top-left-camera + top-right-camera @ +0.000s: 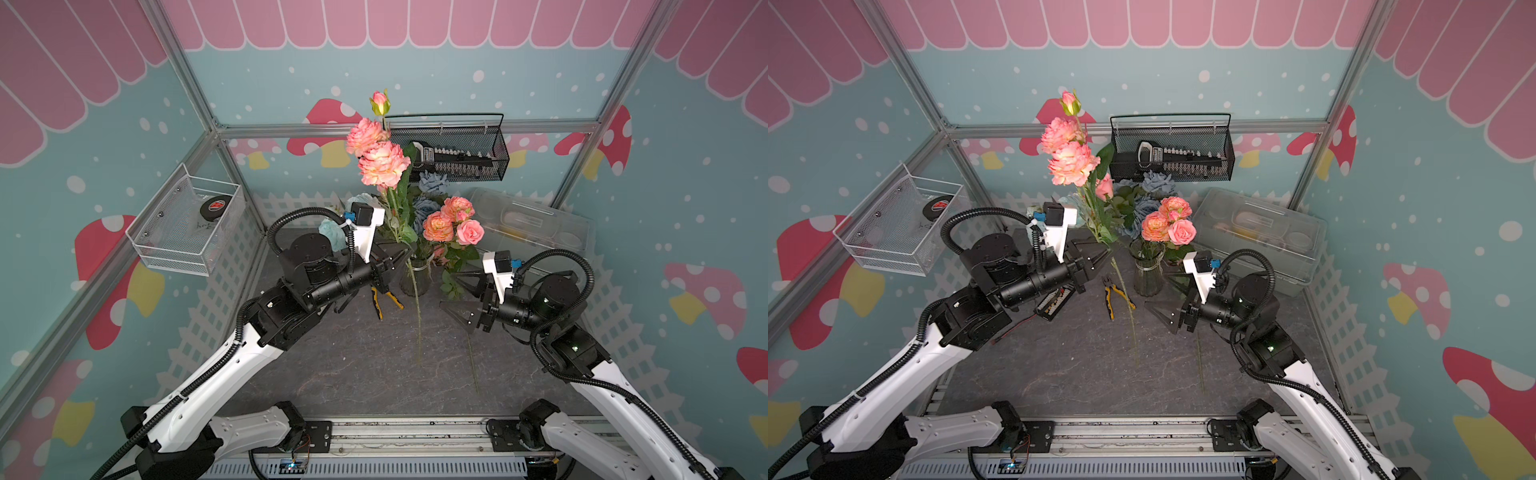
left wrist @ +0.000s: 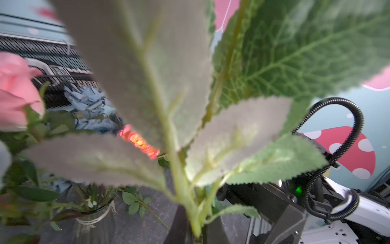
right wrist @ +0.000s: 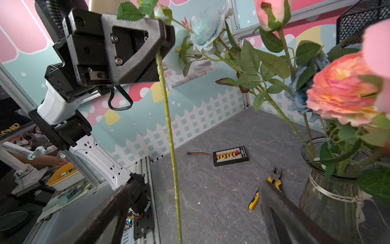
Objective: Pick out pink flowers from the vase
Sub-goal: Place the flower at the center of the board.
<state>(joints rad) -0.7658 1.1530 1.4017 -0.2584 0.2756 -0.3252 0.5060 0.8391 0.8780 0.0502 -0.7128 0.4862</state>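
- Your left gripper [image 1: 402, 257] is clamped tight on the green stem of a tall pink flower spray [image 1: 378, 164] (two full coral-pink blooms with a bud on top), just left of centre in both top views.
- That spray is clear of the vase [image 1: 415, 279]. Its blooms rise into the upper centre of the frame and its bare stem hangs down past the gripper toward lower centre. The right wrist view shows the stem hanging free, well apart from the glass.
- Your right gripper [image 1: 448, 291] stands wide with nothing between its jaws, just right of the vase.
- The vase stands upright on the grey table [image 1: 353, 374] at centre frame, between the two grippers.
- More pink flowers [image 1: 454, 224] are still in it (a pink rose and coral blooms), leaning right of centre, with dusty-blue roses [image 1: 432, 185] behind them.
- Yellow-handled pliers [image 1: 384, 302] lie on the table just left of the vase, below the left gripper.
- A second thin green stem [image 1: 473, 365] lies on the table at lower right of centre; you cannot tell what is at its upper end.
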